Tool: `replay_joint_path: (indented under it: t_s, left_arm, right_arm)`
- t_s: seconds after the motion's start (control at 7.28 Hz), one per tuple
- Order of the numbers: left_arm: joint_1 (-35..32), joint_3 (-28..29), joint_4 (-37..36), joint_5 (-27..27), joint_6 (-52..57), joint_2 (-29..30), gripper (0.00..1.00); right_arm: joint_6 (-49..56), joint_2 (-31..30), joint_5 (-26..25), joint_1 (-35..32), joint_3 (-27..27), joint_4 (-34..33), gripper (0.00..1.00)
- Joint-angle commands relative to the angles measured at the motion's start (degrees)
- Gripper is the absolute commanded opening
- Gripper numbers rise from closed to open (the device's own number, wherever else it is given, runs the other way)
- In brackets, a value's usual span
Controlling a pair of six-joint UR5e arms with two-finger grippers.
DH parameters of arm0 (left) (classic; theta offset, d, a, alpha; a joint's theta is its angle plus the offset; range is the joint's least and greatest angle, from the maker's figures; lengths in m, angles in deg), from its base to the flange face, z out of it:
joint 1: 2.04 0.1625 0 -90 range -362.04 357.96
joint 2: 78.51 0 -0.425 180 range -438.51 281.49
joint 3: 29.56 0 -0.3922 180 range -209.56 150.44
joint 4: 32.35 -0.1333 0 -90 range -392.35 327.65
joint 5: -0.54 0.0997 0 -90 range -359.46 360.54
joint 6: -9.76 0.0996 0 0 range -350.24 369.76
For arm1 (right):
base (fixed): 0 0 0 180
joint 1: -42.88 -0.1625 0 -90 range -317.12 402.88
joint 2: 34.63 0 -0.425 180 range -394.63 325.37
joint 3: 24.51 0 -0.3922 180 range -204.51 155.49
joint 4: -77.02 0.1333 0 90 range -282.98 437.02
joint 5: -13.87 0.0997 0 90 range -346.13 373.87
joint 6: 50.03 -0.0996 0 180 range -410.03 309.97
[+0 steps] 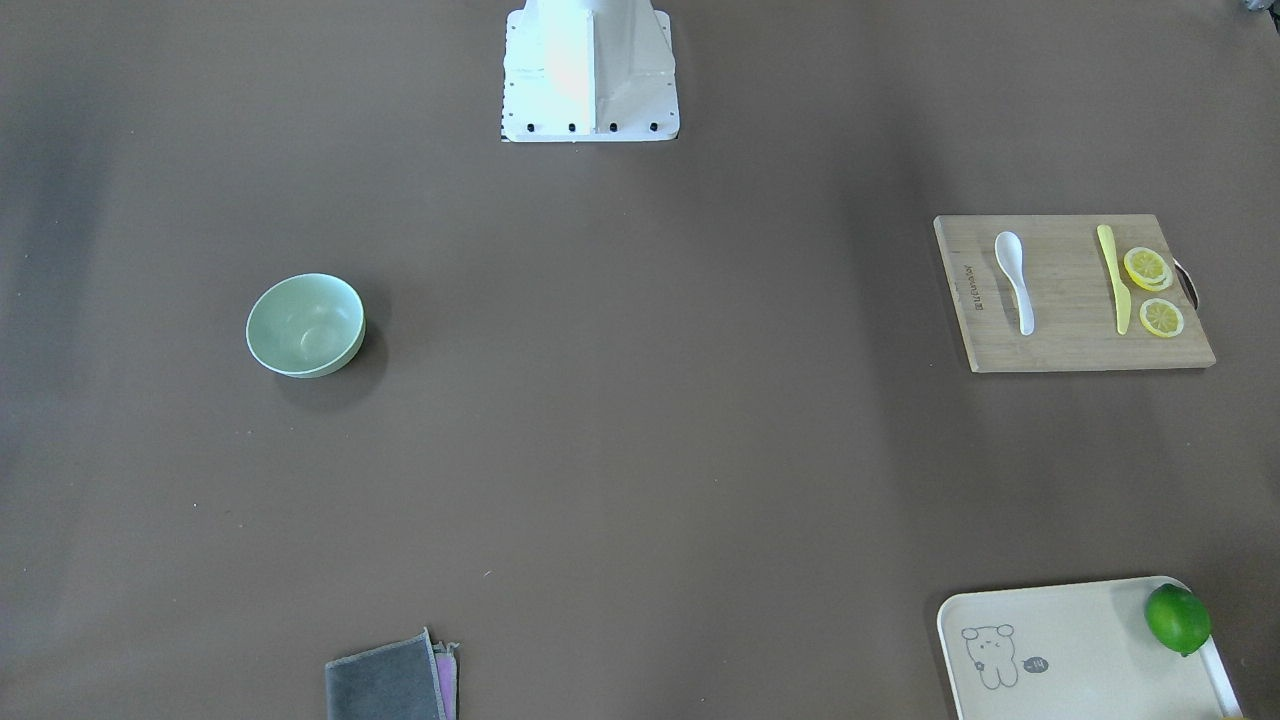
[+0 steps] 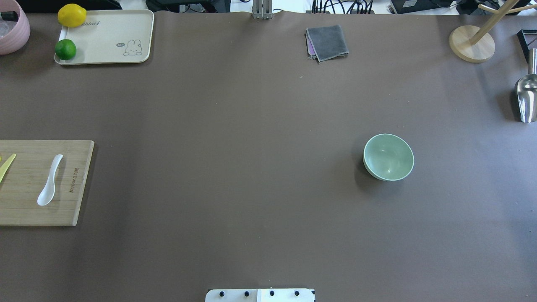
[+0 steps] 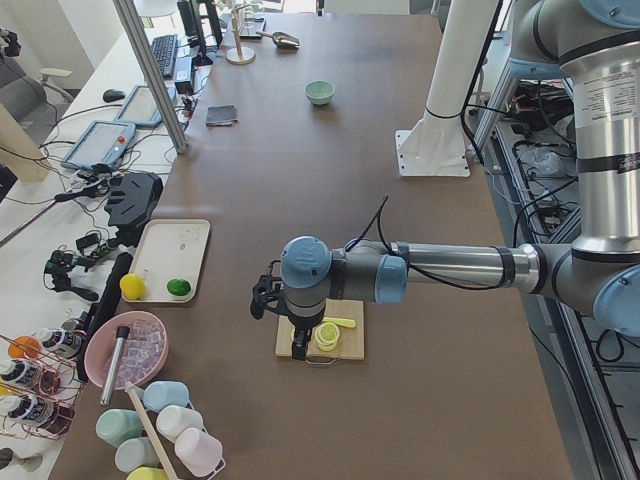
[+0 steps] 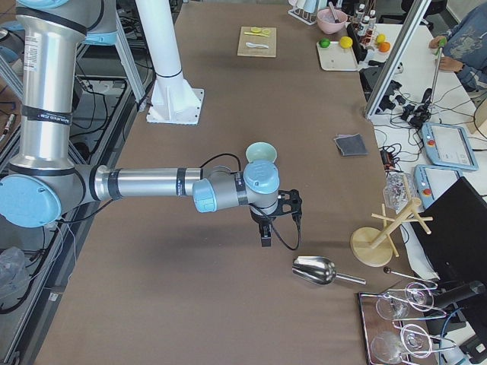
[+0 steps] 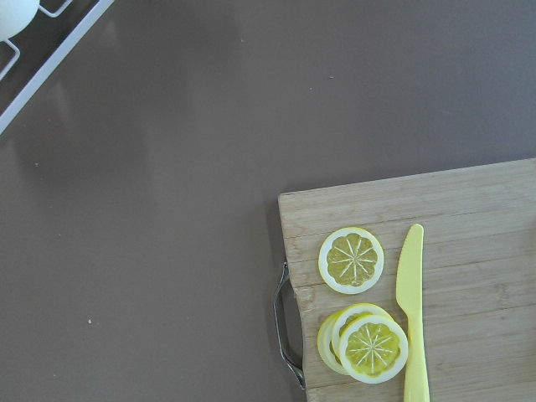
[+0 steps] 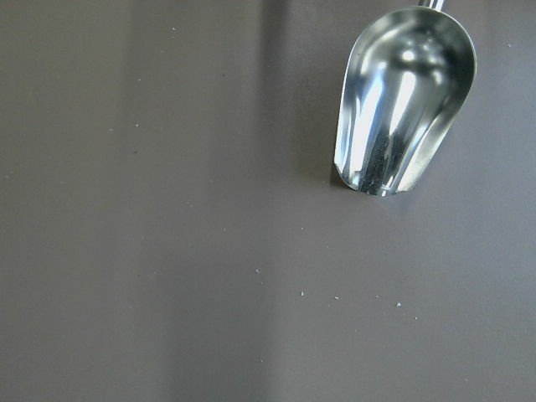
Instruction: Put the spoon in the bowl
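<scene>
The white spoon (image 1: 1016, 280) lies on a wooden cutting board (image 1: 1060, 345), and also shows in the overhead view (image 2: 50, 180). The mint-green bowl (image 1: 305, 325) stands empty and upright far across the table (image 2: 388, 157). My left gripper (image 3: 298, 350) shows only in the exterior left view, hovering over the board's end with the lemon slices; I cannot tell if it is open or shut. My right gripper (image 4: 265, 239) shows only in the exterior right view, above bare table just past the bowl (image 4: 260, 152); its state I cannot tell.
A yellow plastic knife (image 1: 1115, 280) and lemon slices (image 1: 1150, 270) share the board. A cream tray (image 2: 109, 46) holds a lime (image 2: 66, 49) and a lemon (image 2: 72, 15). A grey cloth (image 2: 327, 42), a metal scoop (image 2: 526, 98) and a wooden stand (image 2: 472, 42) sit at the far edge.
</scene>
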Motion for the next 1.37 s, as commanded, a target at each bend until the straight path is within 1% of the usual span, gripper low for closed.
replay_joint_path:
  t_s: [0.0, 0.27, 0.69, 0.82, 1.1, 1.24]
  left_arm:
    - [0.2, -0.35, -0.2, 0.46, 0.05, 0.01, 0.98]
    - [0.29, 0.35, -0.02, 0.46, 0.31, -0.08, 0.98]
    - [0.29, -0.26, 0.15, 0.63, -0.04, -0.35, 0.98]
    - [0.29, -1.05, 0.32, 0.03, -0.21, -0.43, 0.98]
    - [0.29, -0.97, 0.5, 0.46, -0.3, 0.35, 0.98]
    - [0.29, -2.27, 0.59, 0.03, -0.13, -0.17, 0.98]
  right_arm:
    - [-0.08, 0.31, -0.02, -0.1, -0.23, -0.5, 1.0]
    - [-0.26, 0.4, -0.03, -0.1, -0.31, -0.33, 1.0]
    - [-0.26, 0.49, -0.12, -0.02, -0.57, 0.19, 1.0]
    - [-0.26, 0.4, -0.03, -0.02, -0.49, 0.37, 1.0]
    - [-0.09, 0.23, -0.2, 0.07, -0.75, 0.72, 1.0]
    - [-0.17, -0.12, -0.38, 0.07, -0.49, 2.2, 1.0]
